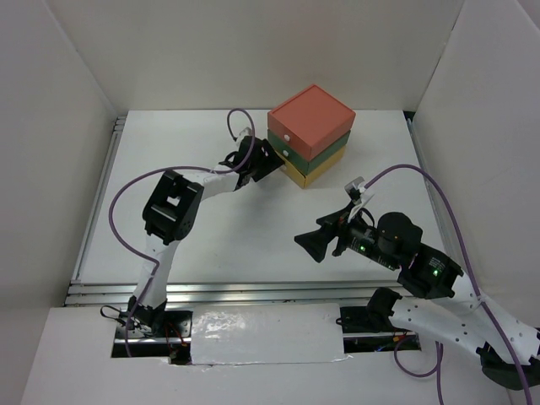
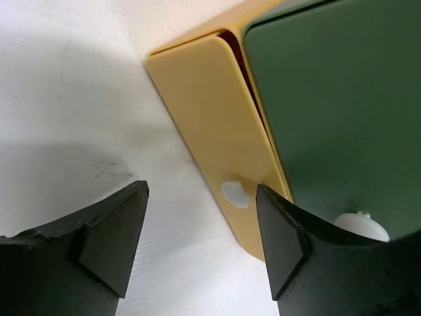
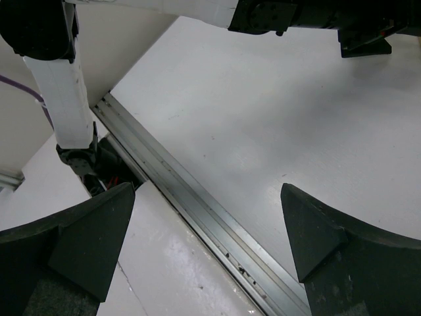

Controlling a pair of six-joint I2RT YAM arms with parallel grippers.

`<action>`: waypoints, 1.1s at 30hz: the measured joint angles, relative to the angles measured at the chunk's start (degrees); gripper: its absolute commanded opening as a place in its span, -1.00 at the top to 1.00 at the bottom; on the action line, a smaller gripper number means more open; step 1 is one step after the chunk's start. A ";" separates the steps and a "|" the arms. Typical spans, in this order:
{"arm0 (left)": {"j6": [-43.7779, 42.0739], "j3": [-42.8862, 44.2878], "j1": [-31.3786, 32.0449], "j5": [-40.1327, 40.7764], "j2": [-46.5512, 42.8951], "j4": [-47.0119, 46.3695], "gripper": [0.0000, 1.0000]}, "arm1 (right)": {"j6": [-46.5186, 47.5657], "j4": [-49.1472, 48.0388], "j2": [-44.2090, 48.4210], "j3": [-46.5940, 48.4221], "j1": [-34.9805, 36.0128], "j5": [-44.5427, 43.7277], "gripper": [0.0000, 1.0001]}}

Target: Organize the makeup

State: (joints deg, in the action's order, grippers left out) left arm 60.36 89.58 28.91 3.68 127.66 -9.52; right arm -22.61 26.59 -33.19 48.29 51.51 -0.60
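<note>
- Showing in none of the three views, the makeup could not be placed; whether it lay inside the box could not be told.
- The stacked plastic drawer box (image 1: 310, 135), orange on top, green in the middle and yellow at the bottom, stood at the far middle of the white counter (image 1: 253, 224).
- In the left wrist view, the yellow drawer front (image 2: 210, 125) and the green drawer front (image 2: 329, 99) each carried a small white knob (image 2: 235, 194), and a thin dark gap ran between the two fronts.
- The left tool (image 1: 268, 160) sat right at the box's drawer side, released. Its black fingers (image 2: 112, 237) were spread apart and gripped nothing, and the yellow drawer's knob showed between them, untouched.
- The right tool (image 1: 310, 243) hung well apart from the box over the near right of the counter, pointing left, its jaws wide and empty.
- The right wrist view looked down on the counter's metal front rail (image 3: 197, 217) and the left arm's white lower link (image 3: 62, 85).
</note>
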 measured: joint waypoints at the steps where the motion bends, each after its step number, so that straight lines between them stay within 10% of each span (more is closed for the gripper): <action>1: -0.02 -0.04 0.00 -0.20 0.02 -0.17 -0.65 | 0.00 0.00 0.00 0.00 0.00 -0.02 -1.00; 16: 2.40 -8.26 0.00 2.32 -5.81 1.20 -0.99 | -0.04 0.02 0.02 0.00 0.00 -0.04 -1.00; 33: -9.64 -29.42 0.00 24.44 -70.82 40.96 -0.99 | -2.99 8.90 5.33 8.90 0.00 -15.58 -1.00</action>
State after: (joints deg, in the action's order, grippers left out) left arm 50.72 60.16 28.91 28.12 56.84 31.44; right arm -25.61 35.48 -27.86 57.19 51.51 -16.19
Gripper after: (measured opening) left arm 0.993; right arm 0.998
